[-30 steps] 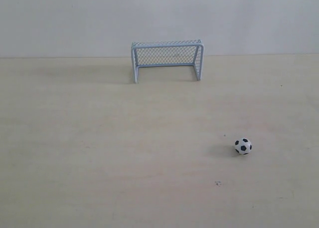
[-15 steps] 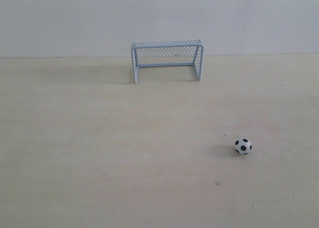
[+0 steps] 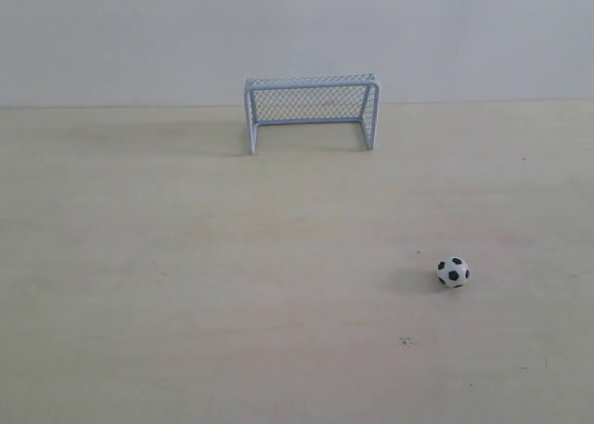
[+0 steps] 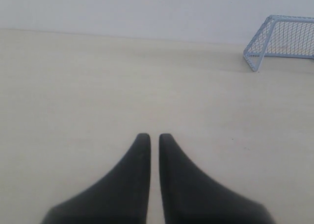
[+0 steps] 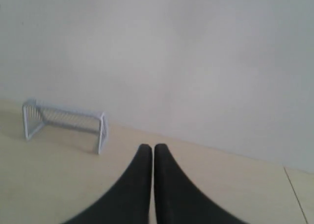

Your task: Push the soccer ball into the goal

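The small black-and-white soccer ball point(image 3: 453, 272) rests on the pale wooden table point(image 3: 186, 285) at the right, well in front of the goal. The pale blue-grey goal point(image 3: 311, 109) with mesh netting stands at the back centre against the wall, its mouth facing the front. It also shows in the left wrist view as the goal point(image 4: 282, 40) and in the right wrist view as the goal point(image 5: 66, 123). My left gripper point(image 4: 150, 136) is shut with nothing between its dark fingers. My right gripper point(image 5: 149, 146) is shut and empty too. Neither gripper appears in the exterior view, and neither wrist view shows the ball.
A plain grey-white wall point(image 3: 297, 34) runs behind the table. A tiny dark speck point(image 3: 405, 340) marks the tabletop in front of the ball. A seam point(image 5: 294, 194) crosses the table in the right wrist view.
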You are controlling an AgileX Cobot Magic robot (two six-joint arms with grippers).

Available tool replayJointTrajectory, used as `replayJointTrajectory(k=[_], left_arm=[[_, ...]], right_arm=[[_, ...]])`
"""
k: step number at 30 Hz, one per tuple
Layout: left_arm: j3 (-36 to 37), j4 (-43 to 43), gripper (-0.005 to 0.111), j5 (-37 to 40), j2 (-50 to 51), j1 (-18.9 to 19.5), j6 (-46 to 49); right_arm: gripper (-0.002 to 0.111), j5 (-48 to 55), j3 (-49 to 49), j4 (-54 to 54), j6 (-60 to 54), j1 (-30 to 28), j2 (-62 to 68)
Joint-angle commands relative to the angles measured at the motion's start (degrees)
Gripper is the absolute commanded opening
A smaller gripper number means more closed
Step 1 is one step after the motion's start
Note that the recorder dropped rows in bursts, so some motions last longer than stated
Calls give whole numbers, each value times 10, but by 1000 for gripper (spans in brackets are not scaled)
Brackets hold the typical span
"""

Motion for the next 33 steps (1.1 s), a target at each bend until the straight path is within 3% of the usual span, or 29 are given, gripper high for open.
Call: replayJointTrajectory(k=[1, 9, 14, 22, 33], left_arm=[[-2, -5, 6, -7, -1, 1, -6], [-2, -5, 6, -7, -1, 1, -6], [-2, -5, 6, -7, -1, 1, -6], [-2, -5, 6, -7, -1, 1, -6], [-2, -5, 6, -7, -1, 1, -6]], right_arm=[[0, 117, -81, 50, -165, -1, 127], [0, 328, -179, 22, -484, -1, 315], [0, 355, -189, 22, -676, -1, 406], [0, 293, -189, -9, -713, 0, 542], [0, 249, -188, -75, -745, 77, 636]])
